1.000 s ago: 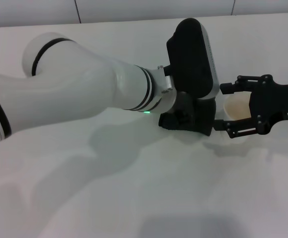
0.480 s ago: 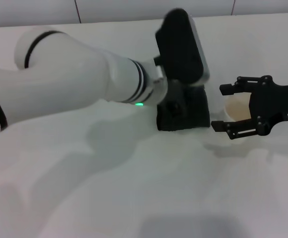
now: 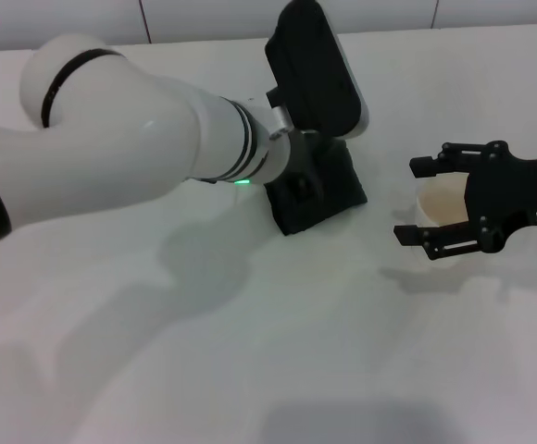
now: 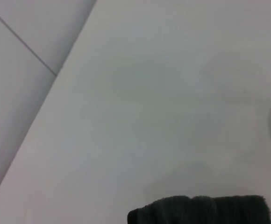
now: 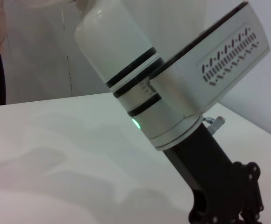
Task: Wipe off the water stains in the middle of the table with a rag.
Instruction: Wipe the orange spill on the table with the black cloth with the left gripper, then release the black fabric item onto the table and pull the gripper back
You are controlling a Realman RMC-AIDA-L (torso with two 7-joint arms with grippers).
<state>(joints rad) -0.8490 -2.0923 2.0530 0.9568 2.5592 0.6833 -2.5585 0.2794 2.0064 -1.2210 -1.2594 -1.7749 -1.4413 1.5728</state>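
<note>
Left gripper (image 3: 310, 190) pressed down on the rag (image 3: 329, 194) near the middle of the table (image 3: 250, 370); fingers buried in the cloth and under the wrist housing, so impossible to tell how wide they stand, though apparently clamping the rag. Dark folded edge of the rag also visible in the left wrist view (image 4: 201, 210), lying flat on the white surface. No orange-brown stain visible anywhere around the rag: either under the cloth or already wiped away, cannot tell which. Probably mid-wipe or close to finished; left to do, a check for residue. Further right, paper cup (image 3: 440, 203) between the spread fingers of the right gripper (image 3: 435, 199), jaws wide, not closed on it.
</note>
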